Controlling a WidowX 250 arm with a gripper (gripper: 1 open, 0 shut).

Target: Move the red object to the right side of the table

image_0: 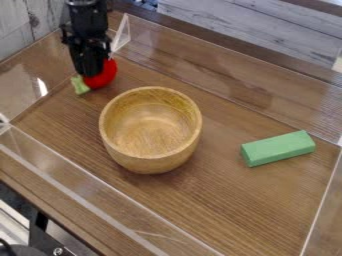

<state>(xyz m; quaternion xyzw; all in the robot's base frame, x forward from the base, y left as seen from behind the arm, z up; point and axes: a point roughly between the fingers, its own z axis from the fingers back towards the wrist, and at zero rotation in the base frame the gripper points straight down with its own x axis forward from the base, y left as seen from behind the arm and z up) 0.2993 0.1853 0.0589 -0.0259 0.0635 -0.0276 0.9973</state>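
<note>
Presently, the red object (102,71), a small round toy with a light-green leafy piece (80,87) at its lower left, rests at the far left of the tabletop (241,95), close to the clear acrylic wall (34,65). It looks soft and light, likely to yield under pressure and not to slip; its round red body is the natural place to grip, across the widest part, not the thin leaf. Directly over it stands the black hand (91,68), pointing straight down, its fingers drawn in around the upper part of the toy. They appear to be clenching on it, though whether the grip is firm cannot be told from this view. Nearer the camera and to the right sits a wooden bowl (151,128), close to the toy but not touching it. A green rectangular block (278,148) lies well apart on the right side.
</note>
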